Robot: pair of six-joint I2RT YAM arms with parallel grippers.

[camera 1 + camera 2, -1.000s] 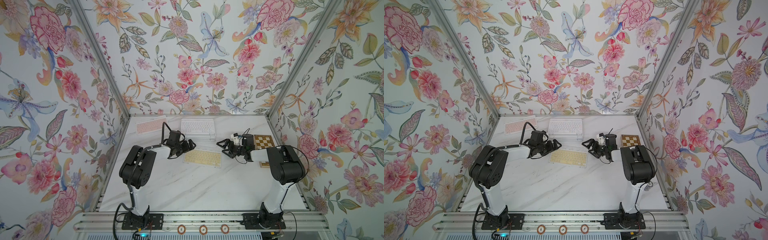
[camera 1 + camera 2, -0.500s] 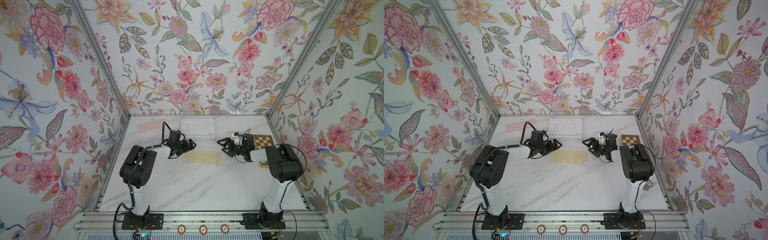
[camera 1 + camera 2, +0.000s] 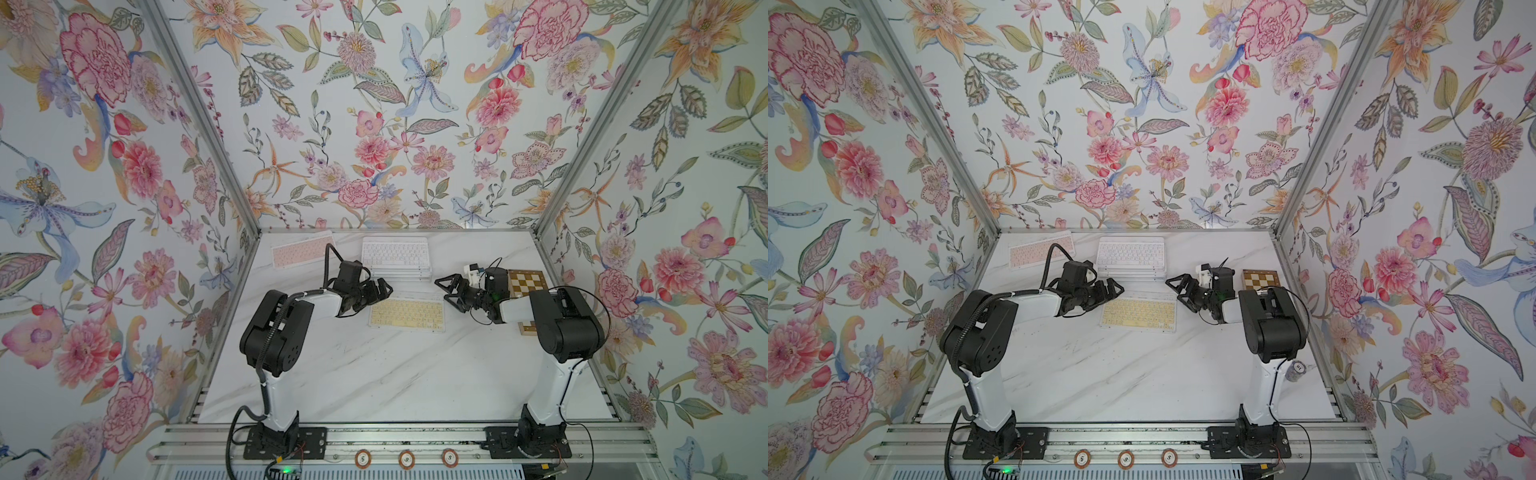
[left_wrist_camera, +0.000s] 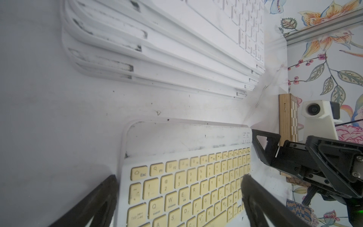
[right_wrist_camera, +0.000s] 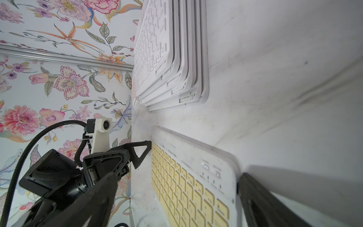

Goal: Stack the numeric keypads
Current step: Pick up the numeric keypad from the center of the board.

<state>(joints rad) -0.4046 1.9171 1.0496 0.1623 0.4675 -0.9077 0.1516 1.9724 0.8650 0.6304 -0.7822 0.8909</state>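
A yellow-keyed numeric keypad (image 3: 407, 313) (image 3: 1139, 315) lies flat on the marble table between my two arms. My left gripper (image 3: 376, 292) (image 3: 1112, 293) is open at its left short end. In the left wrist view the gripper (image 4: 179, 183) straddles that end with nothing gripped. My right gripper (image 3: 448, 296) (image 3: 1180, 296) is open at the right short end, and the keypad (image 5: 188, 184) shows between its fingers (image 5: 255, 196). Behind them sits a stack of white keypads (image 3: 395, 255) (image 3: 1131, 254). A pink keypad (image 3: 301, 251) (image 3: 1040, 252) lies alone at the back left.
A brown-and-cream chessboard (image 3: 527, 282) (image 3: 1260, 279) lies at the right wall, partly hidden by the right arm. Floral walls close the table (image 3: 374, 374) on three sides. A metal rail (image 3: 395, 440) runs along the front edge.
Almost nothing has changed. Both grippers stay open at the yellow keypad's ends, and the right arm has shifted only slightly.
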